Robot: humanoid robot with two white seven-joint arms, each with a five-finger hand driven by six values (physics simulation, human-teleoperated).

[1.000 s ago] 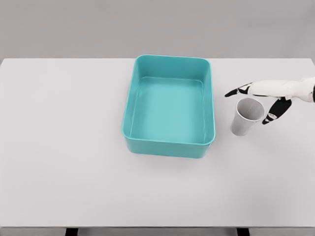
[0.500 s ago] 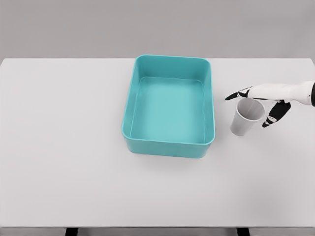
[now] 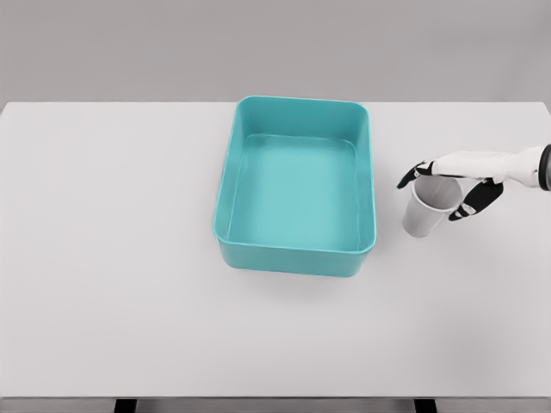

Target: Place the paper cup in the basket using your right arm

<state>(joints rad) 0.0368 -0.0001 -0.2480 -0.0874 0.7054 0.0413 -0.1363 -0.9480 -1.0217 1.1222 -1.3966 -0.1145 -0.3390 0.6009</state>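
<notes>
White surface (image 3: 112, 258) carries our paper cup (image 3: 425, 209) at three o'clock of the teal basket (image 3: 225, 206), our right hand (image 3: 448, 183) curling loosely around its rim, where an uneven squeeze could tip it.

Right arm (image 3: 525, 162) cut off at the picture's right edge, far rim of paper cup (image 3: 427, 207) hidden behind right hand (image 3: 448, 176), hand-to-cup contact unclear

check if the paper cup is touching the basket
Apart. The head view shows a strip of white table between the paper cup and the right wall of the basket.
</notes>
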